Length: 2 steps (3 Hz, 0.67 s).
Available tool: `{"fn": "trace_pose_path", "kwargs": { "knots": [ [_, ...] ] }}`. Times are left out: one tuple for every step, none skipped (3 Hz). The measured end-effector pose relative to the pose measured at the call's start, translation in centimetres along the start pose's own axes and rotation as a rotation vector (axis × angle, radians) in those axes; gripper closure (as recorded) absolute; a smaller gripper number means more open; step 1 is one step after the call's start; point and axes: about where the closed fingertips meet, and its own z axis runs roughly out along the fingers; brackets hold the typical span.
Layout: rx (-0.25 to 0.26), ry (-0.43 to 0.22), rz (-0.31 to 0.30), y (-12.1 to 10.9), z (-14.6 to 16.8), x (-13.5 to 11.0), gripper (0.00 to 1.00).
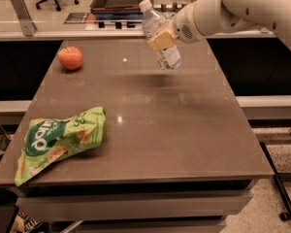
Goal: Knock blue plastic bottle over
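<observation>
With gripper (160,40) fingers clenched on tilted blue plastic bottle (170,57) above table (184,130), lower sideways till flat, then let go.

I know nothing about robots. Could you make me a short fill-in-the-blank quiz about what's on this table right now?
1. The gripper clamps the blue plastic bottle, which is tilted rather than ___.
2. The apple on the table is coloured ___.
3. The crumpled snack bag is mostly ___.
Missing words: upright; red; green.
</observation>
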Motion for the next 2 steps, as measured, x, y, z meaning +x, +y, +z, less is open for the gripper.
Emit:
{"fn": "trace_pose_path", "kwargs": {
  "knots": [
    [0.056, 0.156, -0.009, -0.8, -1.0, 1.8, 1.0],
    [0.083, 0.301, -0.015, -0.6, -1.2, 4.3, 1.0]
  ]
}}
